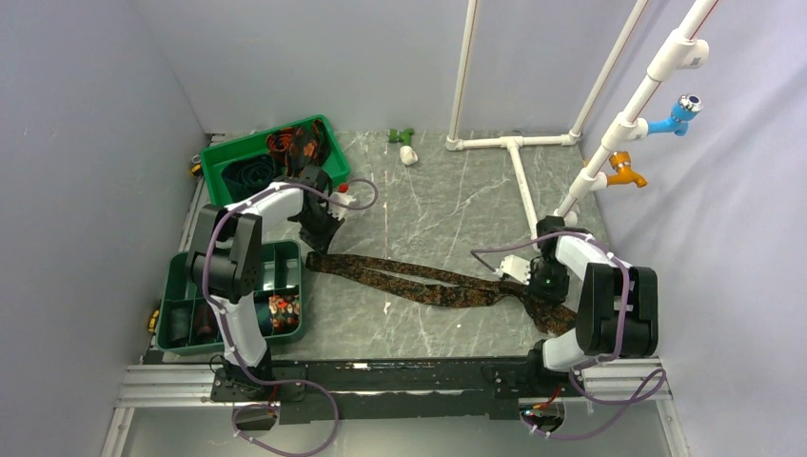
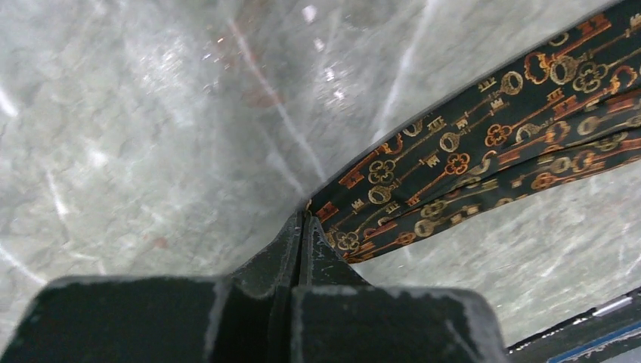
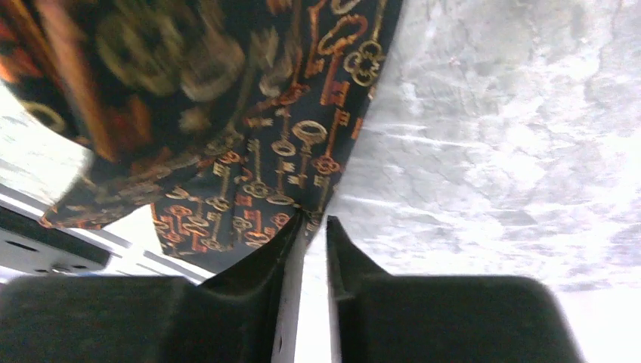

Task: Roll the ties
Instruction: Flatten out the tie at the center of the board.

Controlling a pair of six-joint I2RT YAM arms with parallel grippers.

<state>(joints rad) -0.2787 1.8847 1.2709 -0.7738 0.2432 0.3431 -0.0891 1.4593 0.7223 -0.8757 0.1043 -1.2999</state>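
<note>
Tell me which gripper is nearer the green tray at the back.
Left. The left gripper is just in front of the back green tray; the right gripper is across the table, at the key-print tie's far end.

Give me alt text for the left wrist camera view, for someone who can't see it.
The left gripper, black and filling the bottom of the frame, is shut on the end of a dark tie printed with gold and orange keys. The tie stretches away to the upper right over a grey marbled table.
</note>
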